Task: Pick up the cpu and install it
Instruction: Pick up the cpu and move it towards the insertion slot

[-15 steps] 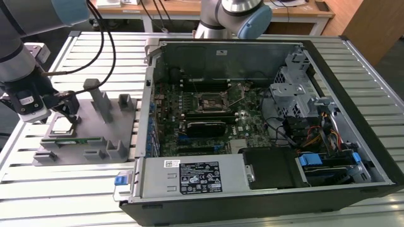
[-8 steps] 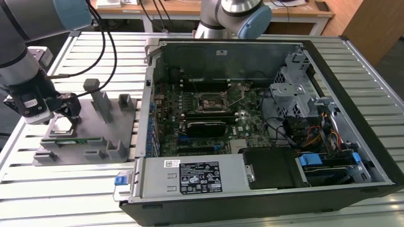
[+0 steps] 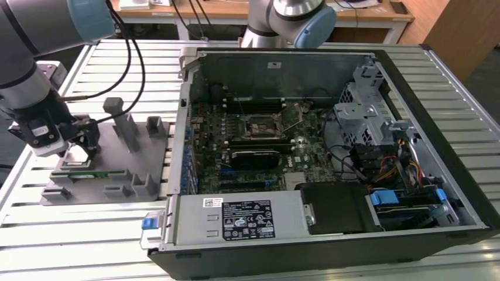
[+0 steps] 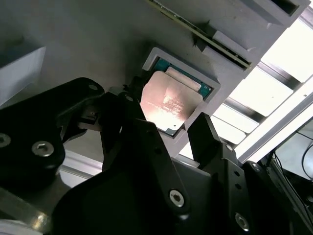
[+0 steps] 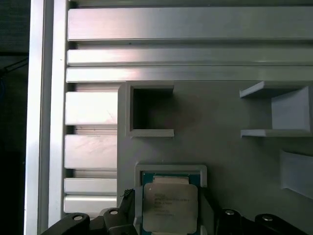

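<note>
One cpu (image 5: 169, 206) lies flat in a small square pocket of the gray holder (image 5: 230, 147). Its shiny silver top faces up. A thin green edge shows around the chip in both wrist views. The pocket has a low gray wall on every side, and the cpu sits inside that wall.

The gripper (image 4: 166, 115) hangs right over the cpu. Its two black fingers (image 4: 203, 134) are spread apart, one on each side of the pocket. They stand wider than the chip and have hold of nothing. It is hard to tell if one finger touches the edge of the cpu.

A bracket with one open side sits near the pocket on the same holder. A long thin green memory stick (image 3: 98, 174) stands on its edge in slots of the holder, just beside the cpu's pocket. Gray posts stick up from the holder too.

The holder rests on a metal table (image 3: 117, 64) made of long silver slats. In the exterior view the holder is at the left, with the arm (image 3: 31, 82) reaching down to it. An open computer case (image 3: 312, 257) lies on the table to the exterior view's right, well apart from the cpu. Inside the case, the square socket (image 3: 260, 126) sits on the green board.
</note>
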### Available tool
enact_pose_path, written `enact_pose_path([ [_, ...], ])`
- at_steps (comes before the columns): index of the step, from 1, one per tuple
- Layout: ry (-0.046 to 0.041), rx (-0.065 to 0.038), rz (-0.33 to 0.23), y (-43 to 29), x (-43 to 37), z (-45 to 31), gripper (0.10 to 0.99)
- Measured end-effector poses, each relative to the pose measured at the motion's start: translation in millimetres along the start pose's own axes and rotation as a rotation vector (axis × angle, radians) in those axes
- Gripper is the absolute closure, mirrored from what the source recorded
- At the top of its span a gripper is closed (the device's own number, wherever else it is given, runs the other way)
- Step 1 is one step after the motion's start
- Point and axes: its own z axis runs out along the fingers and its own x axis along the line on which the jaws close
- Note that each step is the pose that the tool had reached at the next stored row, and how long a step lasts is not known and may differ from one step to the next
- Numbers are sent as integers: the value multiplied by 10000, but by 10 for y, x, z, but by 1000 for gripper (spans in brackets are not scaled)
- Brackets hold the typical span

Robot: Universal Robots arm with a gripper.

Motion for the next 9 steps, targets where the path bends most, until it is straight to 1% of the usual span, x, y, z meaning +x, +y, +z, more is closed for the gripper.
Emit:
enact_pose_path([
  [9, -3, 33, -1, -10, -1, 16, 447],
])
